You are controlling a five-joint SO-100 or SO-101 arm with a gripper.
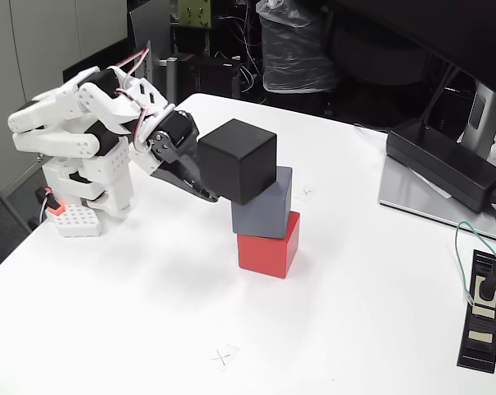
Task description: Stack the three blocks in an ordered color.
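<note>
The red block (268,243) rests on the white table (149,313) in the fixed view. On top of it sits the grey block (264,211), turned slightly against the red one. The black block (239,160) is tilted and sits at the grey block's upper left in the image, overlapping its top edge; I cannot tell whether the two touch. My gripper (220,187) reaches in from the left and is shut on nothing. Both dark fingers show, closed together, at the black block's lower left.
The arm's white base (79,193) stands at the table's left edge. A long black power adapter (445,163) lies on a monitor foot (412,197) at the right. A black power strip (480,317) with a green cable lies front right. A tape cross (223,357) marks the front.
</note>
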